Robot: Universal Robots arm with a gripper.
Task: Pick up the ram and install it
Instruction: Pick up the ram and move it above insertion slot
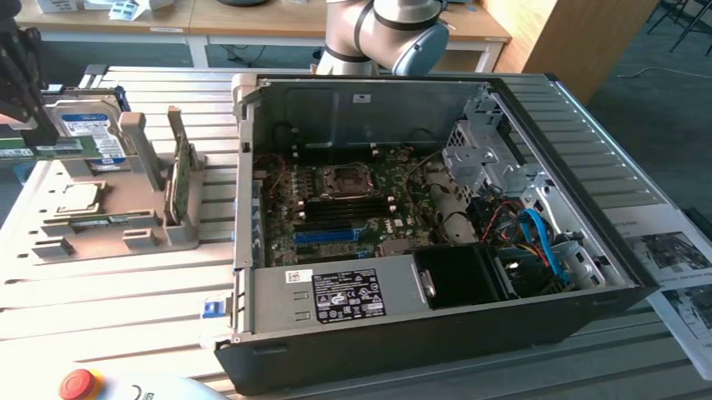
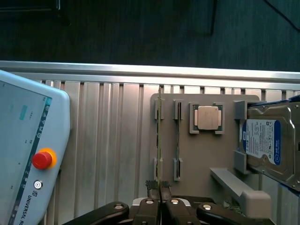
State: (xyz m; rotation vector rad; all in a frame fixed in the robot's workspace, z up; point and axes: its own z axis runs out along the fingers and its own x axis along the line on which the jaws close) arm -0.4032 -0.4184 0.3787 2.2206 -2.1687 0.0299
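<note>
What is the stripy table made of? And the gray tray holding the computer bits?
The table looks like bare aluminium: silvery ribbed slats that catch the light. The gray tray is probably plastic: flat, dull, no shine.

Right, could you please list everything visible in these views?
Table: one, silver, slatted, under everything.
Holder: one, grey, exterior view's left.
Ram: one, green, gripped above the holder.
Second memory stick: one, green, slotted in the holder.
Taller card: one, green, upright on the holder's case side.
Processor chip: one, silver, on the holder.
Hard drive: one, silver with blue label, on the holder.
Computer case: one, black, open, mid-table.
Motherboard: one, green, inside the case.
Teach pendant: one, pale with red button, table edge.
Papers: at least two, white, exterior view's right.
Arm: one, grey, behind the case.
End effector: one, black, shut on the ram.
</note>
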